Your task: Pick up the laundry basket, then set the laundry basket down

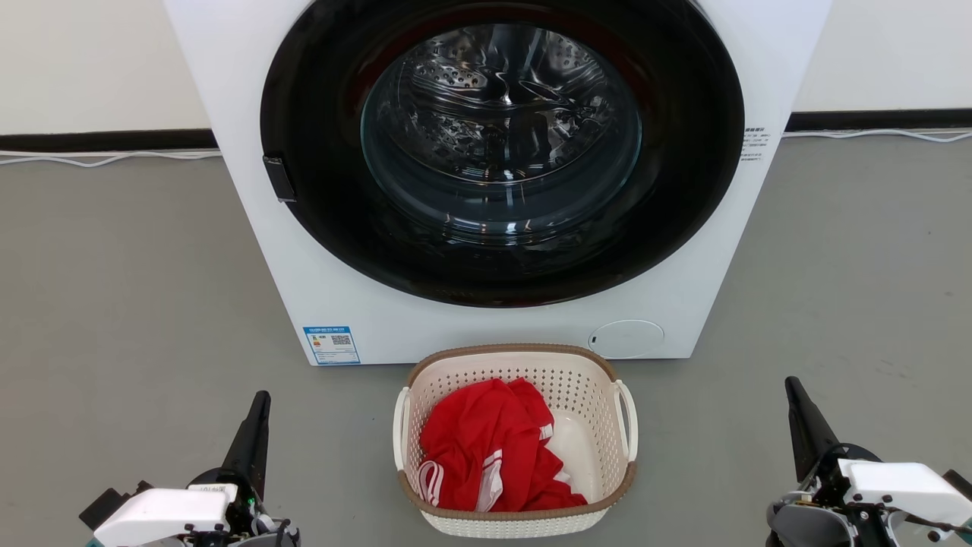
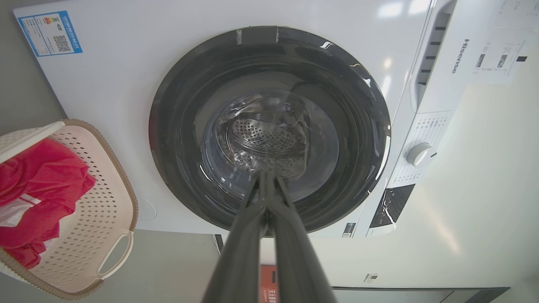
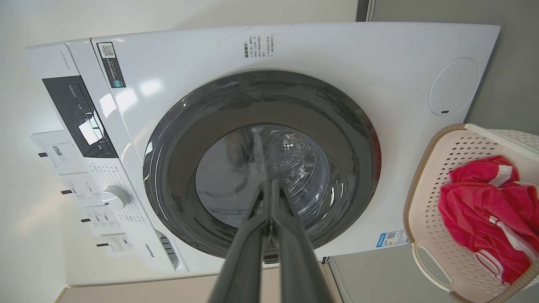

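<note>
1x basket (image 1: 513, 349), 1x washer (image 1: 326, 304), 1x garment (image 1: 486, 441)

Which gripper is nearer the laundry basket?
Left, slightly. The left gripper is left of the laundry basket, apart; the right gripper is farther off on its right.

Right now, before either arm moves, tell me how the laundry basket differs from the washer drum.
The laundry basket is cream plastic; the drum is shiny metal. The laundry basket holds a red garment; the drum shows no clothes. The laundry basket stands open-topped on the floor; the drum sits behind the washer's shut round door. Both have perforated walls.
</note>
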Tool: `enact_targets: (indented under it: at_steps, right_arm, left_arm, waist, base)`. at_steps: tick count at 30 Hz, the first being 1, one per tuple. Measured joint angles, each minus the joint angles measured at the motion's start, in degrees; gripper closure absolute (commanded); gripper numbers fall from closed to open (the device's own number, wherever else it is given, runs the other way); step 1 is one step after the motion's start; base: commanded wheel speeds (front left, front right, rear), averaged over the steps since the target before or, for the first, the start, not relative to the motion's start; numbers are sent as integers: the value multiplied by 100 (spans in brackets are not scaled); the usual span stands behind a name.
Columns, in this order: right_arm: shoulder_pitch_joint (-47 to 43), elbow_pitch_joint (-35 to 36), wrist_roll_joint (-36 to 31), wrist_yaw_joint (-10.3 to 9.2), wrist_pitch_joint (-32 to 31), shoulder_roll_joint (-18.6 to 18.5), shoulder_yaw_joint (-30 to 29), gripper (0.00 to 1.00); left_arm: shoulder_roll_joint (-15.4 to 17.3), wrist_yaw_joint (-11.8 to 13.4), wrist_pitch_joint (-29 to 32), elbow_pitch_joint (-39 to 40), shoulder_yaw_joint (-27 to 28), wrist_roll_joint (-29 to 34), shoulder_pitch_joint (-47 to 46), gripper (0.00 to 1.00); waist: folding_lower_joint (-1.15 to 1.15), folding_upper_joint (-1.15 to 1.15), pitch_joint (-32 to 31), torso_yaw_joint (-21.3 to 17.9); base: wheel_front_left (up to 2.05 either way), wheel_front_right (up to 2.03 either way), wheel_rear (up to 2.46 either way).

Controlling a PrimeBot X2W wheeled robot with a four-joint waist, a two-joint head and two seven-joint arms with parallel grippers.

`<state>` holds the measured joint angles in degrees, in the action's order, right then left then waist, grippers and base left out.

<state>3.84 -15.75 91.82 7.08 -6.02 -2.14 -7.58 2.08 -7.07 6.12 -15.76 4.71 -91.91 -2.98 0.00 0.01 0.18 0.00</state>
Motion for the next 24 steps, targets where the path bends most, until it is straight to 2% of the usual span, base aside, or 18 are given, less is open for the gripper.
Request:
enact_targets:
  at_steps: [24]
  right_arm:
    - [0, 0, 0, 0, -1, 0, 0, 100]
  left_arm:
    - [0, 0, 0, 2, 1, 0, 0, 100]
  waist:
    - [0, 0, 0, 0]
  base:
    - [0, 0, 0]
